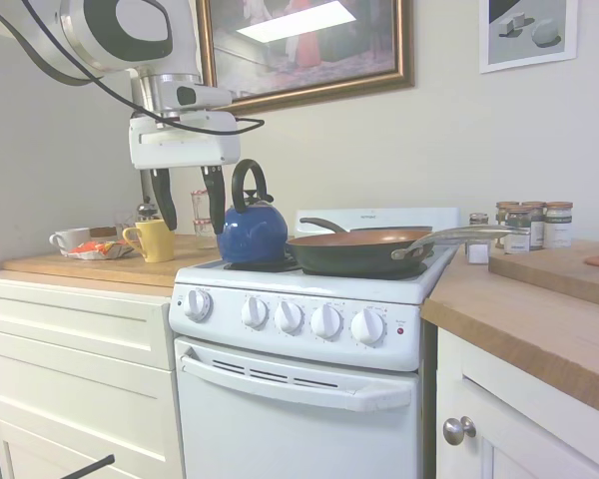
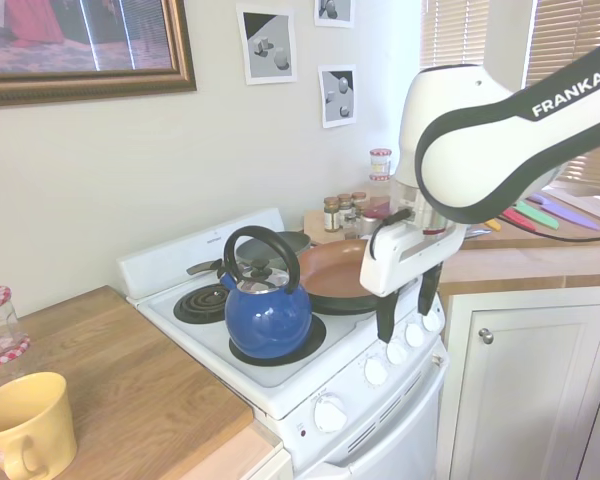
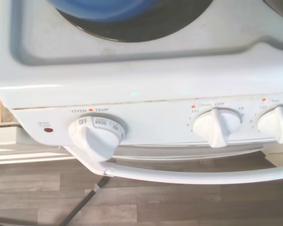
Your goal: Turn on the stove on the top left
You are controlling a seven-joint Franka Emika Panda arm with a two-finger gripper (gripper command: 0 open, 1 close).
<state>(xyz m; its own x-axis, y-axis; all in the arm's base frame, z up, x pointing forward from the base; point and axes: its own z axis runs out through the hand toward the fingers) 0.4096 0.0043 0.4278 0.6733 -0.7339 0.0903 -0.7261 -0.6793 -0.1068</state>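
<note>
The stove [image 1: 309, 399] [image 2: 280, 385] is a narrow white range with five round white knobs along its front. In the first exterior view the knobs run from the leftmost one [image 1: 198, 304] to the rightmost one [image 1: 367, 326], next to a small red light [image 1: 400, 330]. My gripper [image 1: 187, 205] [image 2: 407, 305] hangs open and empty in the air above the stove's front edge, touching nothing. The wrist view looks down on the oven temperature knob [image 3: 95, 136], set at OFF, and a burner knob [image 3: 217, 127] beside it. A blue kettle [image 1: 252, 232] [image 2: 268, 315] sits on a front burner.
A brown frying pan [image 1: 359, 249] [image 2: 335, 275] covers another burner. Wooden counters flank the stove, holding a yellow mug [image 1: 155, 239] [image 2: 25, 430], a white cup [image 1: 70, 239] and spice jars [image 1: 529, 225] [image 2: 345, 212]. The oven door handle [image 3: 179, 174] juts out below the knobs.
</note>
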